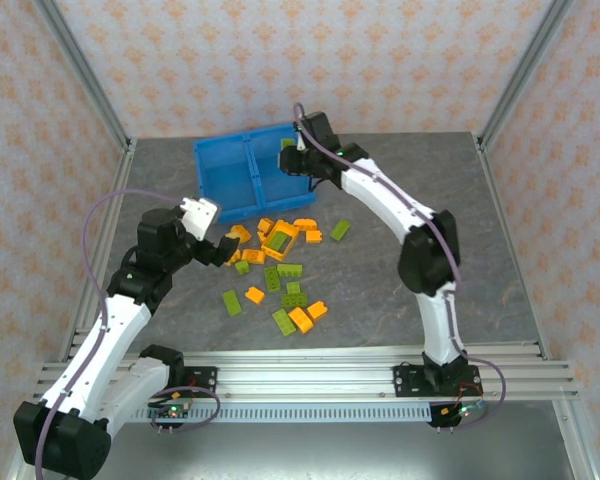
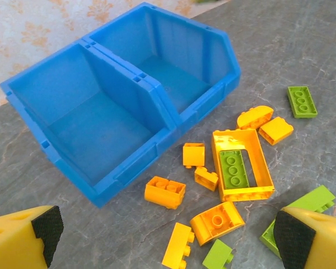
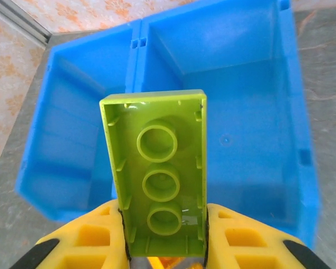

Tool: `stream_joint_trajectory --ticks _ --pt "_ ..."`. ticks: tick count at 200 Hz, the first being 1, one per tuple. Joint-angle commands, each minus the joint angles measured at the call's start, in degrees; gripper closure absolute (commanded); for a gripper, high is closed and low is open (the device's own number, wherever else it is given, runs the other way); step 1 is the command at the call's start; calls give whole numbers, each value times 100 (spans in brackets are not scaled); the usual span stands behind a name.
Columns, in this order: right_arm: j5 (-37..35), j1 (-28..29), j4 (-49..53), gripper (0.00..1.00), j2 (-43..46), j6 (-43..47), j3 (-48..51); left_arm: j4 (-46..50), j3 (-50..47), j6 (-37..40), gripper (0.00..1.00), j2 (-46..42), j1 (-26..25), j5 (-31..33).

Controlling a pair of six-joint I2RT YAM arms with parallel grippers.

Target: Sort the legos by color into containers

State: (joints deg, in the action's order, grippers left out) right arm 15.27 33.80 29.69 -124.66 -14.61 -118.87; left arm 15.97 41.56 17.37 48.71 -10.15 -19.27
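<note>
**Yellow fingers on a green brick, bin just beyond**

Yellow ribbed fingers (image 3: 89,238) of my right jaws were closed on the long sides of an olive-green brick (image 3: 159,179), gripping it at its near end. The brick's long axis ran straight out from the wrist. Its hollow underside faced the camera, with three round tubes in a row, and the plastic was hard and glossy.

Beyond it lay the blue bin (image 3: 302,157), moulded plastic with smooth walls. What mattered was how the brick sat against the middle wall (image 3: 135,56). From the wrist, the brick's left edge overlapped that wall and the rest lay over the right-hand compartment (image 1: 272,165). The top view showed it clear of the wall. Both floors looked bare, so I judged a drop there sound, provided the brick cleared the wall.

My left jaws stood wide open, black pads (image 2: 47,227) well apart, above the loose legos (image 1: 280,270) on the grey, stone-veined worktop (image 1: 460,200). These were small studded bricks in orange and green. Among them was an orange open frame (image 2: 243,194) with a green piece lying inside it. My left arm was nearer the pile and my right was nearer the bin.
</note>
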Motion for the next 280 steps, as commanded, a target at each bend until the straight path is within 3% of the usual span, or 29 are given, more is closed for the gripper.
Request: stream_joint_trajectory --ticks 1,30,68,108,170,204,249,280 --pt "-50 40 442 77 -657 -256 -797 -100 17 -182 0 -98 -57 266" --pt "-23 41 776 75 -1597 -381 -1784 -131 18 -263 0 -116 -60 296" --pt "5 40 835 69 -2125 -575 -2211 -129 30 -254 0 -116 -60 340" --pt "21 47 902 50 -2073 -590 -2346 -152 19 -257 0 -74 -64 353" --pt "-101 43 999 47 -1394 -381 -2128 -160 19 -254 0 29 -61 417" --pt "-199 41 787 47 -444 -100 -1159 -155 -10 -218 0 60 -65 411" --pt "-241 43 44 47 1659 362 1667 -190 -27 -132 0 78 -62 165" --pt "-155 102 240 45 2849 661 3282 -137 -25 126 0 61 -64 167"
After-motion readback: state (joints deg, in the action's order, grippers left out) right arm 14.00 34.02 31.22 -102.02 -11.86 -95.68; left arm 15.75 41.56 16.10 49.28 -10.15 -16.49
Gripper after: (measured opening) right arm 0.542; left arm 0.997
